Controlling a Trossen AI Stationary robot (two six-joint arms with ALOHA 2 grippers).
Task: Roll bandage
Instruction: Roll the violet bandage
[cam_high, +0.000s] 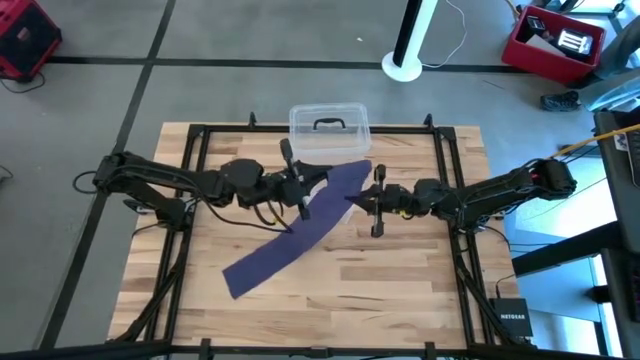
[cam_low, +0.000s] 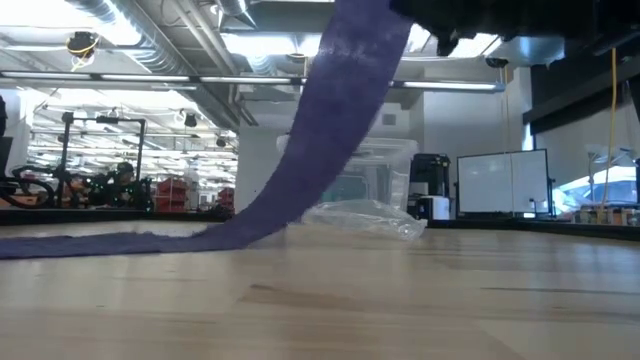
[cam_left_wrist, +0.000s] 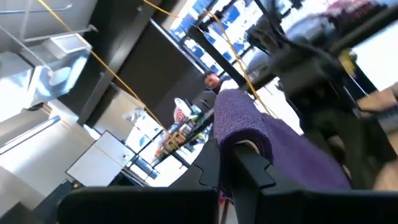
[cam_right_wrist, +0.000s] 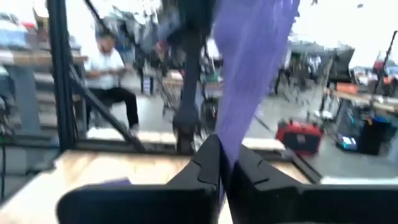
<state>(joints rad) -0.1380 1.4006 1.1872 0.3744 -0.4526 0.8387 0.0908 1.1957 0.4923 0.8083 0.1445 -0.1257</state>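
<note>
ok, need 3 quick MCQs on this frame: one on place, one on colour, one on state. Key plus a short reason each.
1. Where is the clear box with the black handle?
A. at the table's far edge, beyond the arms
B. at the near edge
C. on the floor

2. What colour is the bandage?
A. white
B. blue-purple
C. green

3. How does the bandage lie?
A. fully rolled
B. flat end to end
C. one end lifted, the rest trailing on the table

Key: 1 A, the high view shows it past the arms. 2 B, every view shows it. 3 C, the left end effector and right end effector both grip the raised end.
</note>
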